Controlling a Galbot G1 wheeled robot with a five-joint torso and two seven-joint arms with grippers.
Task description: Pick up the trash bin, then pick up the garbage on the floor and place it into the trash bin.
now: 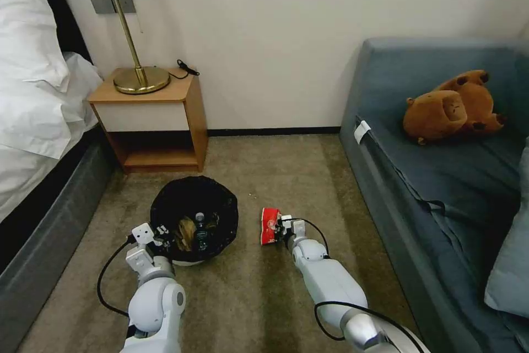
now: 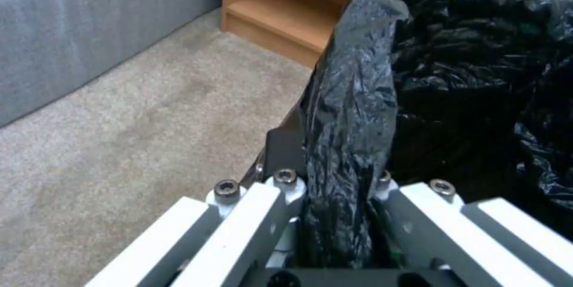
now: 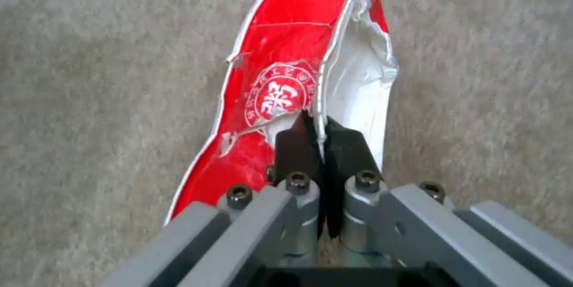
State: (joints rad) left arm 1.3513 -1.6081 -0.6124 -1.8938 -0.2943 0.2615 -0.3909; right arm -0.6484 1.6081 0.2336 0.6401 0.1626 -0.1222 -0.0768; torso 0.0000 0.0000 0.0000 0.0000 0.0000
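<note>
The right gripper (image 3: 322, 132), at lower centre of the head view, is pinched tight on the white inner edge of a crumpled red-and-white wrapper (image 3: 280, 85), its dark fingers (image 3: 297, 143) pressed together with the foil between them; the wrapper stands on edge over the beige carpet (image 1: 286, 171), just right of the bin. The left gripper (image 1: 161, 230), at lower left of the head view, is clamped on the near rim of the small round white trash bin lined with crinkly black plastic (image 1: 194, 215), and the left wrist view shows a fold of the black liner (image 2: 352, 112) squeezed between its fingers. Inside the bin lie a small clear green-labelled bottle (image 1: 200, 226) and a crumpled brown paper bag (image 1: 186, 230). Beyond the bin, toward the upper left, stands a wooden nightstand (image 1: 190, 116) carrying a brass lamp with a pale shade (image 1: 135, 39), beside a bed with white linen (image 1: 33, 83). On the right runs a blue-grey sofa (image 1: 441, 177) with a brown plush toy (image 1: 452, 108) lying on its seat.
</note>
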